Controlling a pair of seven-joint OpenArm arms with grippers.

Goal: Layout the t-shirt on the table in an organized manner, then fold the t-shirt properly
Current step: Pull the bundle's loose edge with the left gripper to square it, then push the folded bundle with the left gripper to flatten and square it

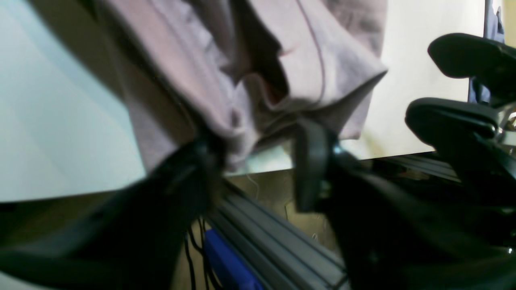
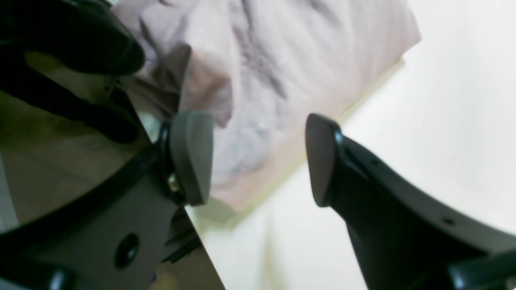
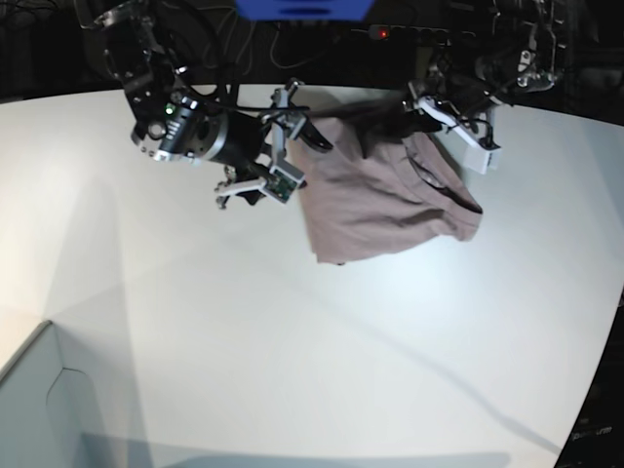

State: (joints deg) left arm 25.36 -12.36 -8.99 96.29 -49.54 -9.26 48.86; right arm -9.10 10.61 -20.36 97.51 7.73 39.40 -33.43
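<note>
The dusty mauve t-shirt (image 3: 380,200) lies crumpled at the far edge of the white table (image 3: 292,341). My left gripper (image 1: 256,161) reaches in at that edge. Its fingers stand apart around a hanging fold of the t-shirt (image 1: 258,72), and the cloth touches one finger (image 1: 201,161). This view is blurred. My right gripper (image 2: 258,161) is open, with nothing between its pads (image 2: 193,157), just short of the t-shirt (image 2: 282,80). In the base view the right gripper (image 3: 292,141) is at the shirt's left side and the left gripper (image 3: 380,122) at its far side.
A pale grey-blue box corner (image 3: 39,390) sits at the near left. Beyond the table's far edge run a dark metal rail (image 1: 274,241), cables and a blue part (image 1: 225,262). The right gripper's black fingers (image 1: 463,80) show close by in the left wrist view.
</note>
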